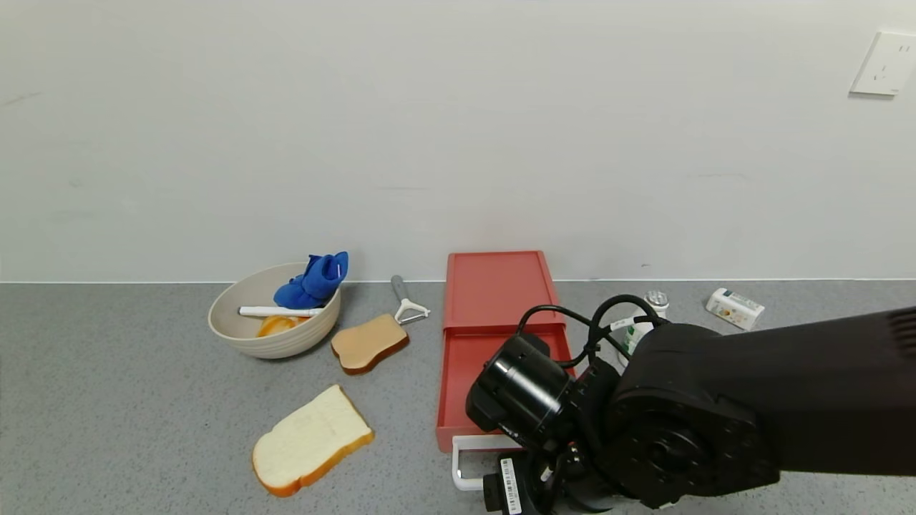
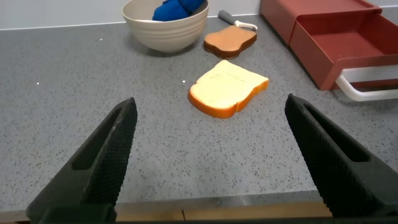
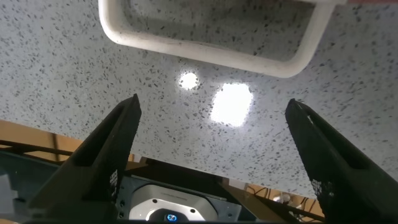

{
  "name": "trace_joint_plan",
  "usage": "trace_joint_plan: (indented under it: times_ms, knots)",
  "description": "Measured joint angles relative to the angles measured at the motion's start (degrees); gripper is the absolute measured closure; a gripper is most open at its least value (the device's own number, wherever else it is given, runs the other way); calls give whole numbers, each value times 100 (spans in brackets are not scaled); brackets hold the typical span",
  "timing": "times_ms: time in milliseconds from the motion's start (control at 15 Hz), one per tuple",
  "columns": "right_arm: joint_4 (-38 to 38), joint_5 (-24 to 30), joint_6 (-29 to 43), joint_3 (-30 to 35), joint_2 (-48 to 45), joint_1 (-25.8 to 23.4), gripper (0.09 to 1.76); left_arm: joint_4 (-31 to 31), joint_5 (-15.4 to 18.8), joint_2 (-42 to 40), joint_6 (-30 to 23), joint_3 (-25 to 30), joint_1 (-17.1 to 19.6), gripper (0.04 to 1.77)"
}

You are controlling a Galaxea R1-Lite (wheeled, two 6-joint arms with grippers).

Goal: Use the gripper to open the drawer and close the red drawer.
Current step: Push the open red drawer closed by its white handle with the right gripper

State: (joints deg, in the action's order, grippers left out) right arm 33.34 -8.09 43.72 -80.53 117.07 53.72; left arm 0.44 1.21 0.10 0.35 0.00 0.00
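We find the drawer point(image 1: 494, 336) near the middle of the grey counter point(image 1: 107, 400), its back end against the wall. The tray is slid out toward the robot and looks empty where it shows, and its white loop handle point(image 3: 208, 37) sits at the near end, over the speckled surface.

The right gripper point(image 3: 214, 162) hovers just short of that handle. Its two dark jaws stand wide apart and hold nothing; the handle lies beyond the fingertips, not between them. In the head view the right arm's black bulk covers the tray's near right corner.

The left gripper point(image 2: 217, 162) is held well above the counter's near edge, well to the left of the drawer, jaws likewise spread and empty.

Left of the drawer we note a slice of white bread point(image 1: 311, 440), a browner toast slice point(image 1: 370, 343) farther back, a peeler point(image 1: 406, 300) by the wall, and a beige bowl point(image 1: 236, 332) holding a blue cloth point(image 1: 313, 280). Right of the drawer lies a small white carton point(image 1: 734, 308), and a small bottle point(image 1: 647, 315) shows partly behind the arm.
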Motion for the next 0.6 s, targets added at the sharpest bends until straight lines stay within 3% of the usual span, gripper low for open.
trace_joint_plan:
  times_ms: [600]
  knots:
    - [-451,-662,357,90,499,358,14,0,2,0,-2,0,0,9]
